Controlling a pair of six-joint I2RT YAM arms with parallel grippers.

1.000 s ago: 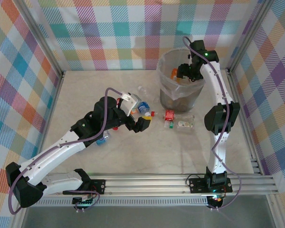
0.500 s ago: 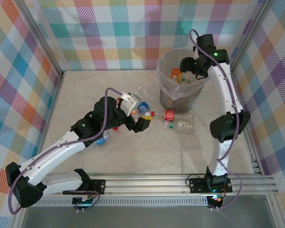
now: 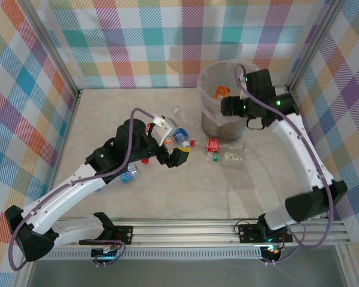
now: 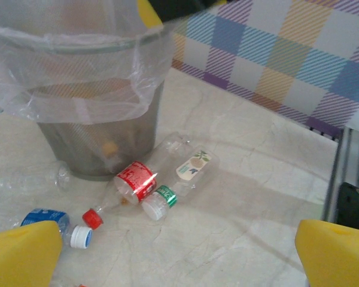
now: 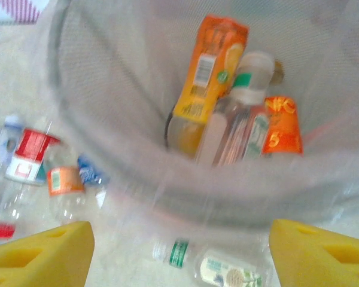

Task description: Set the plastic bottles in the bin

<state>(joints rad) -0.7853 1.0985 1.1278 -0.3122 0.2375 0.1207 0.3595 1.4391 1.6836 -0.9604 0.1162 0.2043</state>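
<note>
The bin (image 3: pixel 210 106) stands at the back right, grey and translucent with a clear liner. Inside it lie orange bottles (image 5: pixel 207 76) and a clear bottle (image 5: pixel 238 117). My right gripper (image 3: pixel 226 107) hovers open and empty above the bin's near rim (image 5: pixel 185 179). On the table in front of the bin lie a red-labelled bottle (image 4: pixel 133 180) and a green-labelled bottle (image 4: pixel 180 177). A blue-labelled bottle (image 4: pixel 46 218) lies further left. My left gripper (image 3: pixel 177 147) is open and empty over the table beside these bottles, with its yellow fingertips (image 4: pixel 338 251) wide apart.
A clear bottle (image 3: pixel 180 113) lies left of the bin. A blue-labelled bottle (image 3: pixel 128 174) sits under the left arm. An orange-labelled bottle (image 5: pixel 62 179) shows through the bin wall. Checked walls enclose the table on three sides; a metal rail (image 3: pixel 197 230) runs along the near edge.
The right arm has swung out to the right and its gripper has moved from the bin's far side to its near rim. The left arm has barely shifted.
</note>
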